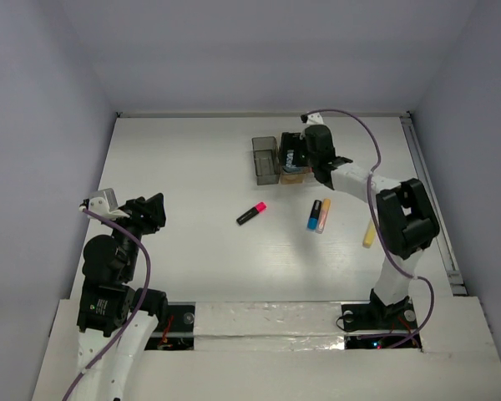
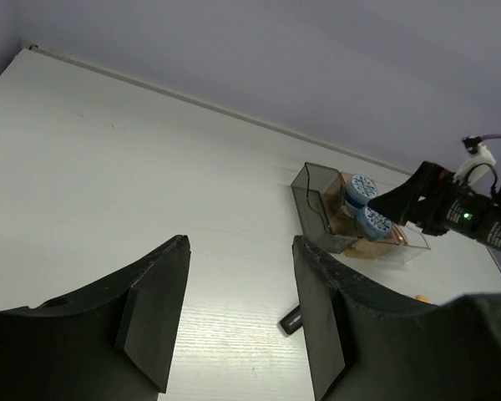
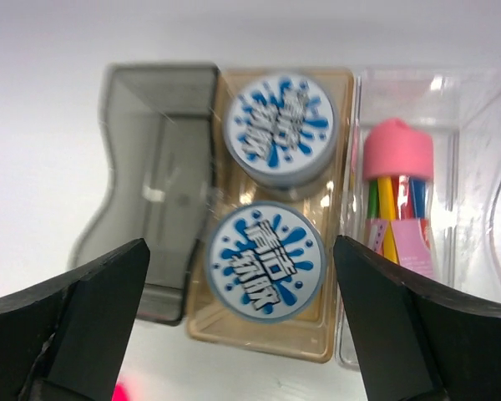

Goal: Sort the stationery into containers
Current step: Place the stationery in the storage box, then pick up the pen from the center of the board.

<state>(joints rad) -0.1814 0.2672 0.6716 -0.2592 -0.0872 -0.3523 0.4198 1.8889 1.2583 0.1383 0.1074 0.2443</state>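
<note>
Two blue-and-white discs (image 3: pixel 265 261) lie side by side in the amber bin (image 3: pixel 267 338), between the grey bin (image 3: pixel 163 125) and the clear bin (image 3: pixel 476 117), which holds a pink-capped tube (image 3: pixel 398 150) whose lower end is blurred. From overhead the right tool (image 3: pixel 240 251) hides most of them, hanging directly above the discs with its fingers spread wide and gripping nothing. At the near left of the bench (image 1: pixel 192 150), well apart from the bins, the left tool (image 1: pixel 156 209) is only partly open.

white table (image 1: pixel 192 167), joined bins (image 1: pixel 265 160), pink-black highlighter (image 1: pixel 251 214), blue highlighter (image 1: pixel 314 215), orange highlighter (image 1: pixel 323 215), yellow highlighter (image 1: pixel 369 234)
</note>
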